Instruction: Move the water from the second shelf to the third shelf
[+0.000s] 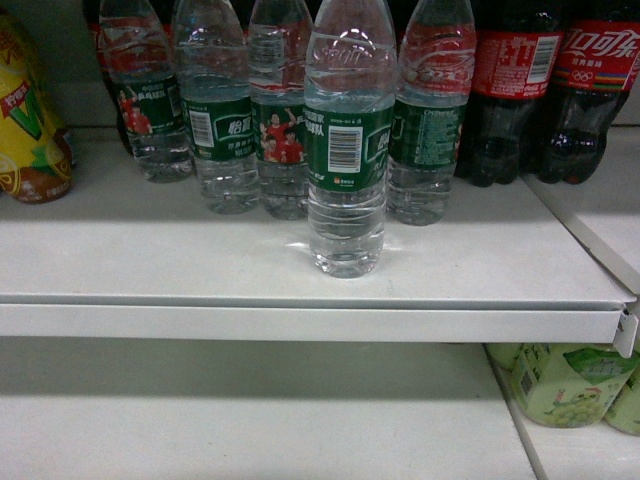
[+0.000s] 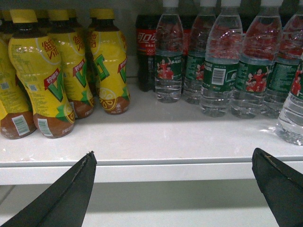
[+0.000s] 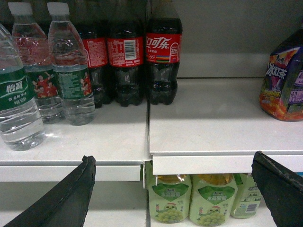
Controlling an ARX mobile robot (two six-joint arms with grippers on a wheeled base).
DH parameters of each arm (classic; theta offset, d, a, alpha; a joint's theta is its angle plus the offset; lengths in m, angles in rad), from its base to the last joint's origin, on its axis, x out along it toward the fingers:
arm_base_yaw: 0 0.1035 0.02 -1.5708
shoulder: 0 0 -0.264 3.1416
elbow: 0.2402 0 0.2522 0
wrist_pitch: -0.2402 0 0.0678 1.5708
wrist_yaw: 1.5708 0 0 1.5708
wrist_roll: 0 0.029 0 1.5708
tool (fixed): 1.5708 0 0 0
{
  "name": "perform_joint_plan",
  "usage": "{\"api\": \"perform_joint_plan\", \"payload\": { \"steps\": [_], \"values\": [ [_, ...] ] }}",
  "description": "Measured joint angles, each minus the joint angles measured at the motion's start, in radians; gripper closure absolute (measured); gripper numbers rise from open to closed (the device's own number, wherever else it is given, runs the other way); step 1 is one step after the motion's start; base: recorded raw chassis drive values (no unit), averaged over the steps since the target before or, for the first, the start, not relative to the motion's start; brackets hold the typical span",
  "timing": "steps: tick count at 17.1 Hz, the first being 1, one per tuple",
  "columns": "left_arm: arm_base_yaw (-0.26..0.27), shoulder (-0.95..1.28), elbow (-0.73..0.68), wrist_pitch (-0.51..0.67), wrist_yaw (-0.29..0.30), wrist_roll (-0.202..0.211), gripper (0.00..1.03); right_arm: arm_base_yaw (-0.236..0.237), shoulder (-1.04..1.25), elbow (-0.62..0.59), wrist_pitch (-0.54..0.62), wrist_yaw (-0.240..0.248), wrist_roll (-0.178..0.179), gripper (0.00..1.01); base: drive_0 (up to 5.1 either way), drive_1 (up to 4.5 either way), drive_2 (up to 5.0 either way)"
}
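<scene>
Shelving of white painted metal fills every view, under dim light, with a grey back wall behind the goods. In the head view the upper shelf [image 1: 300, 265] runs across the middle of the frame, its front lip a pale band below centre, and the lower shelf [image 1: 250, 420] lies bare across the bottom left.

Water bottle [image 1: 347, 140] stands at centre frame, alone in front of a row of like water bottles [image 1: 215, 110] behind it. It is upright, long axis vertical, base on the shelf near the front lip, cap cut off by the top of the frame. Its green label turns the white barcode toward the camera.

Cola bottles [image 1: 555, 90] stand at upper right, yellow drink bottles [image 1: 30, 120] at the left edge, pale green bottles [image 1: 570, 385] at lower right on the lower level.

Bare shelf lies to left and right of the front bottle, and it stands apart from the row behind. A seam at the right marks where the next shelf section begins.

Left tool [image 2: 175, 189] shows two dark fingers [image 2: 71, 194] spread wide at the bottom corners of its wrist view, nothing between them. Right tool [image 3: 173, 189] is spread likewise at the bottom of its own view, before the shelf lip.
</scene>
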Motion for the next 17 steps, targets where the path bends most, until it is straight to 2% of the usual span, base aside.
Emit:
{"api": "perform_joint_plan", "payload": {
  "steps": [14, 15, 16, 17],
  "values": [
    [0.0, 0.0, 0.0, 0.0, 0.0, 0.0, 0.05, 0.0, 0.0, 0.0, 0.0, 0.0, 0.0, 0.03, 0.0, 0.0, 0.0],
    [0.0, 0.0, 0.0, 0.0, 0.001, 0.0, 0.05, -0.109, 0.118, 0.035, -0.027, -0.18, 0.05, 0.03, 0.0, 0.0, 0.0],
    [0.0, 0.0, 0.0, 0.0, 0.0, 0.0, 0.05, -0.186, 0.383, 0.158, 0.249, -0.28, 0.068, 0.03, 0.0, 0.0, 0.0],
    [0.0, 0.0, 0.0, 0.0, 0.0, 0.0, 0.05, -0.066, 0.746, 0.295, 0.516, -0.225, 0.061, 0.03, 0.0, 0.0, 0.0]
  ]
}}
